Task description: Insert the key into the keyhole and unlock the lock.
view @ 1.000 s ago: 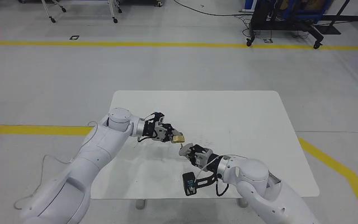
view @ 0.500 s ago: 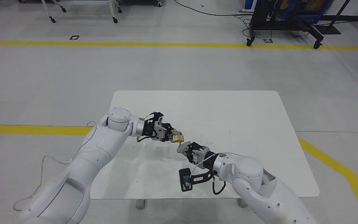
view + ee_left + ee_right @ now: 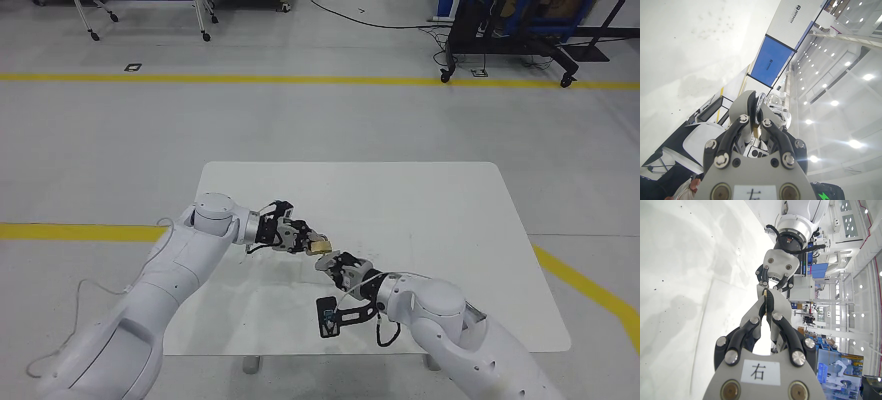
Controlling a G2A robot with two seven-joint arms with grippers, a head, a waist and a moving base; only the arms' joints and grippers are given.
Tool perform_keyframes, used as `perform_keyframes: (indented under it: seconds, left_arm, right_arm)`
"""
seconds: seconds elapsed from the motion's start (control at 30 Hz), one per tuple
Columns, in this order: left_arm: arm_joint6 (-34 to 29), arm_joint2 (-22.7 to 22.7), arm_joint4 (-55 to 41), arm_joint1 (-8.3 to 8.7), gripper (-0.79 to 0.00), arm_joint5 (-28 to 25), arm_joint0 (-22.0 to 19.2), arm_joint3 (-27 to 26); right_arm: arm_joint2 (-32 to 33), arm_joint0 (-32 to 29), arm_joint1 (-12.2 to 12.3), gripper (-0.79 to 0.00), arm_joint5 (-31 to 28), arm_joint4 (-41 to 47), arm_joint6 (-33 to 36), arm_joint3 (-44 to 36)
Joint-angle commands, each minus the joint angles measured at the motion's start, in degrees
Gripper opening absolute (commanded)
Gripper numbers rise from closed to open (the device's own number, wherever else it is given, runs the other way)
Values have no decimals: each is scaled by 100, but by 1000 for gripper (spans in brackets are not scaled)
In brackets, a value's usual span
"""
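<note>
While the lock is held clamped in the left end effector in the top view, insertion is judged in hand. In the left wrist view its shackle is seen pinched. In the right wrist view the key is nipped in the closed right end effector, reaching into the lock.

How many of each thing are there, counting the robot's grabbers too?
grippers: 2 (left gripper, right gripper)
lock: 1
key: 1
table: 1
Total: 5
</note>
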Motion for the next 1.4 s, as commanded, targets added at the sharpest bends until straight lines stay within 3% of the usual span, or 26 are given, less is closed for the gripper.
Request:
perform_keyframes:
  seconds: [0.0, 0.63, 1.17, 1.37]
  left_arm:
    - [2, -11, 6, -6, -785, 7, 2, 3]
    - [-176, -116, 57, -35, -785, 3, 24, 28]
    - [-360, -206, 41, -53, -785, 37, 38, 86]
    - [-379, -227, 60, -61, -785, 35, 46, 90]
  right_arm:
    - [17, -25, 3, -785, 59, -4, -65, -5]
    - [36, 140, -51, -785, 73, 290, -315, 261]
    - [383, 70, 18, -785, 190, 744, -1482, 516]
    - [388, 130, 21, -785, 84, 853, -1615, 643]
